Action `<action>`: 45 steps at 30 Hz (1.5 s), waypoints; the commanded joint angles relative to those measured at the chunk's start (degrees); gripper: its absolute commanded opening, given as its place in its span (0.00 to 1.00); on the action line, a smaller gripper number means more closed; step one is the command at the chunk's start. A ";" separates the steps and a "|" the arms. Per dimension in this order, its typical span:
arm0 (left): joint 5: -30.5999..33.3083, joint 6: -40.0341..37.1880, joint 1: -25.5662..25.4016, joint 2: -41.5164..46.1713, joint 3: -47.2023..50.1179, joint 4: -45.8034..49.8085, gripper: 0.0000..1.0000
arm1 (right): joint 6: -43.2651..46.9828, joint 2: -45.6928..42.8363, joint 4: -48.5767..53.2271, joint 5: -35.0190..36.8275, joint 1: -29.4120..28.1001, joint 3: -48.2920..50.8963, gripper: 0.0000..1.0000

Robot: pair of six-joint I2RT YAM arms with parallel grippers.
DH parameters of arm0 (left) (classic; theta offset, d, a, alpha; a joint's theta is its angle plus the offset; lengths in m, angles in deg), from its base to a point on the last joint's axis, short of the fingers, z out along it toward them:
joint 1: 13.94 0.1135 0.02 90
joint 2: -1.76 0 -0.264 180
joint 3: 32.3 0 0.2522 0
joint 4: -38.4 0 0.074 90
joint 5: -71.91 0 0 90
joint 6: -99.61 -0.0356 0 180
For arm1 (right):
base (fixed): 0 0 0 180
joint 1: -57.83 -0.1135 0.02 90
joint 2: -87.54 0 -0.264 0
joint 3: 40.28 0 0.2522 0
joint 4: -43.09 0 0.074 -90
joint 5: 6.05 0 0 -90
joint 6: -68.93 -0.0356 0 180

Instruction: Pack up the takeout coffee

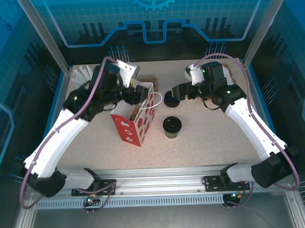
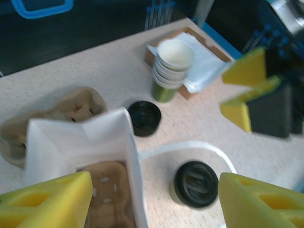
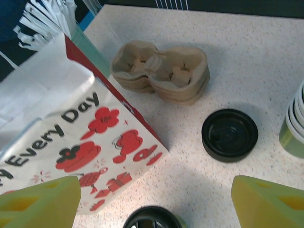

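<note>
Aluminium rail (image 1: 159, 174) edges speckled beige table (image 1: 209, 147), blue walls (image 1: 154, 14) beyond.

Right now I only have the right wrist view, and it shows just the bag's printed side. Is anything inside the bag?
Observer: Yes. From the left wrist view, a brown cardboard carrier lies inside the bag.
Operator: I only catch the top edge of the coffee. Is its lid on?
Observer: Yes. The takeout coffee stands upright on the table beside the bag, with its black lid on.
</note>
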 commanded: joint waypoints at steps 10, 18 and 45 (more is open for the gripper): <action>2.44 -8.07 -2.66 -1.00 7.52 11.04 0.62 | 0.21 -0.63 -0.10 -1.70 0.71 4.35 0.84; 1.25 -11.68 -2.54 -5.62 5.13 12.84 0.39 | 0.21 -1.98 0.17 -1.14 0.73 5.65 0.84; 8.26 -24.35 2.68 -10.92 0.41 16.70 0.17 | 0.31 -0.01 0.56 -1.94 0.79 5.27 0.84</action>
